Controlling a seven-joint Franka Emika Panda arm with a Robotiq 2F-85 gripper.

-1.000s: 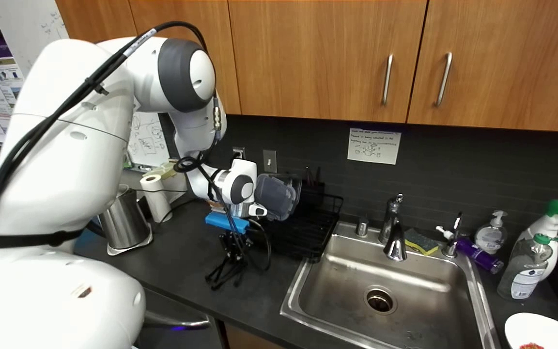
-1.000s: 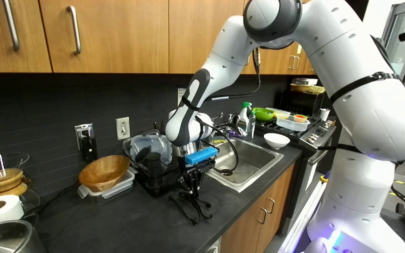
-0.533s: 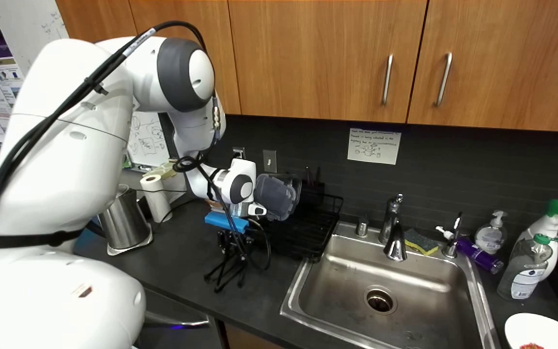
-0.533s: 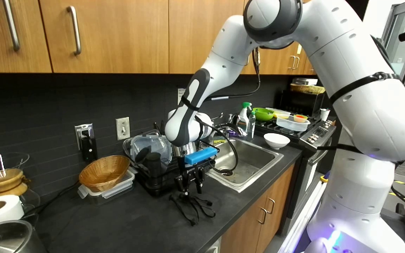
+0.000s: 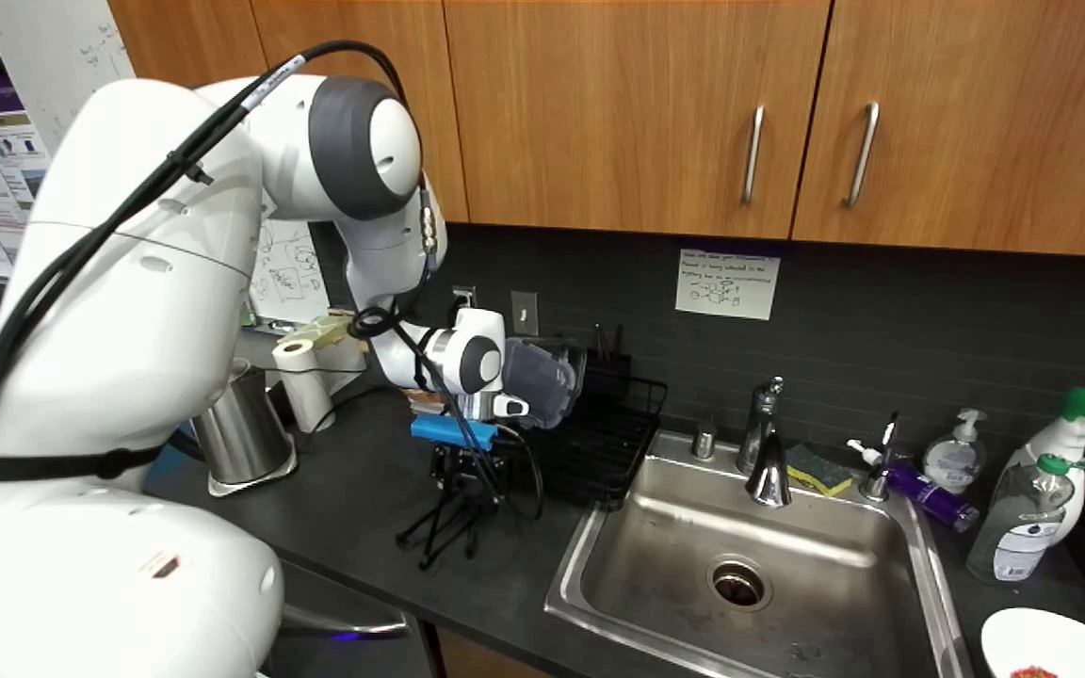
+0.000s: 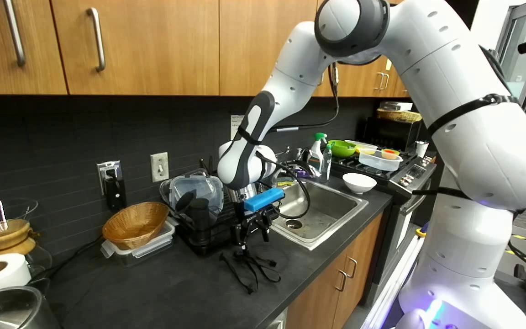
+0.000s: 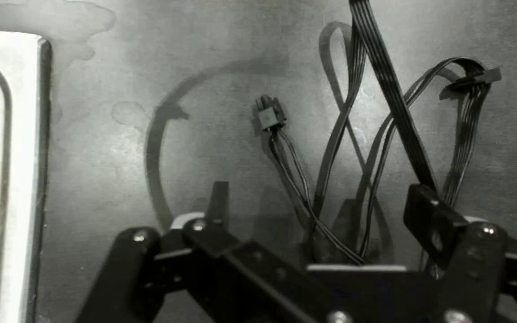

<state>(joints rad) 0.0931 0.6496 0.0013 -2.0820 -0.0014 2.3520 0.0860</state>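
Note:
Black flat cables (image 7: 388,89) with small connectors lie loosely looped on the dark counter, in a spread bundle (image 6: 247,265) that also shows in both exterior views (image 5: 434,532). Above them my gripper (image 7: 323,204) points down, its jaws wide apart. Some thin strands run through the gap between the fingers and vanish under the gripper body; neither finger closes on them. One broad ribbon passes behind the right-hand finger (image 7: 427,215) in the wrist view, and I cannot tell whether they touch. A dark connector (image 7: 268,117) lies ahead of the fingers.
A steel sink (image 5: 566,589) is beside the gripper, its rim (image 7: 20,134) at the wrist view's left. Behind the gripper stands a black dish rack (image 5: 637,443) with plastic containers. A wicker basket (image 6: 135,224), a kettle (image 5: 246,433) and a paper roll (image 5: 302,381) stand around.
The jaws have spread and let go of the cables, which have sagged and spread slightly on the counter. The arm has shifted a little toward the sink.

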